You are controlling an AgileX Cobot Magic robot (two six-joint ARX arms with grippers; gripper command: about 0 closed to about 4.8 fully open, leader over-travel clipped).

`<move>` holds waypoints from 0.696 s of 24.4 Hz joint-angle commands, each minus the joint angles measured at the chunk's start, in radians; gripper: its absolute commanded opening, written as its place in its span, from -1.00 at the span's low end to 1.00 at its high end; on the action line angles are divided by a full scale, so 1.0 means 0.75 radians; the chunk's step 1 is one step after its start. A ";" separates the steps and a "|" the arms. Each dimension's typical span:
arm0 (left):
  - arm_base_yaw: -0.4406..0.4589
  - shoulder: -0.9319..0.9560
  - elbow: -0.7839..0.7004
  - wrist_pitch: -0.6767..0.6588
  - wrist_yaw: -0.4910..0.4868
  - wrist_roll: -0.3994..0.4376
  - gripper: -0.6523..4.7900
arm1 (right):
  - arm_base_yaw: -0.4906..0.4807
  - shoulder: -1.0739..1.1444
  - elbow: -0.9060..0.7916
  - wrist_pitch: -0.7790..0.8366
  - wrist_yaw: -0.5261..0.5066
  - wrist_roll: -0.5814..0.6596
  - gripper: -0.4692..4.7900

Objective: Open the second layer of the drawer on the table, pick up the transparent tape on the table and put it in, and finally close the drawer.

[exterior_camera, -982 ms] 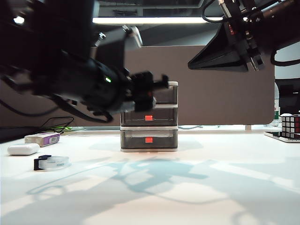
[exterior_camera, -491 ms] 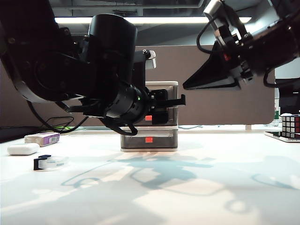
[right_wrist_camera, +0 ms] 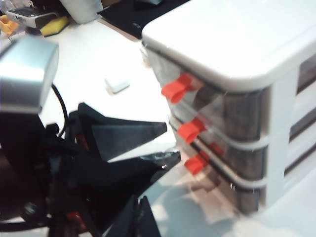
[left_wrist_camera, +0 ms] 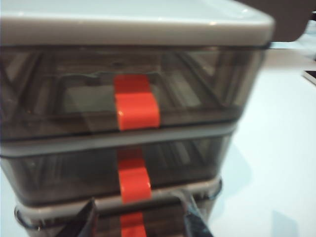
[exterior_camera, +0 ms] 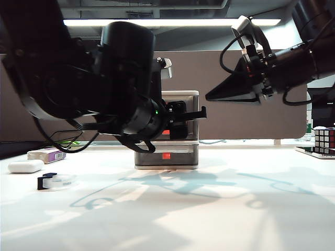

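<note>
Step in hand, by judgement: reaching for middle drawer, shut, all three tabs flush. Left claw part-open, empty, just before drawer unit. Right claw high at 2 o'clock, shut, empty. Tape on table at 9 o'clock. Line fingers level with middle tab, not top one; pull straight.

I see a white table under black arms. The drawer unit has a white frame, and its middle drawer is smoky grey with a red-orange tab. The tape is clear with a black end. Beside it lie a white oblong case and a white-and-purple box. At the far right stands a cube in coloured squares, red and white as far as I can make out. The left gripper and right gripper are black.
</note>
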 commanded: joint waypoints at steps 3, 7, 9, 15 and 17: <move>0.002 0.036 0.070 0.020 -0.016 -0.011 0.03 | 0.005 0.097 0.112 0.016 -0.081 0.002 -0.83; 0.002 0.060 0.101 0.015 -0.043 -0.016 0.03 | 0.006 0.124 0.144 0.022 -0.090 -0.005 -0.83; 0.002 0.073 0.112 0.013 -0.049 -0.016 0.03 | 0.006 0.124 0.144 0.027 -0.092 -0.004 -0.83; 0.002 0.099 0.125 0.016 -0.075 -0.017 0.03 | 0.006 0.124 0.144 0.022 -0.091 -0.005 -0.83; 0.002 0.104 0.125 0.017 -0.108 -0.017 0.03 | 0.006 0.124 0.144 0.021 -0.091 -0.005 -0.83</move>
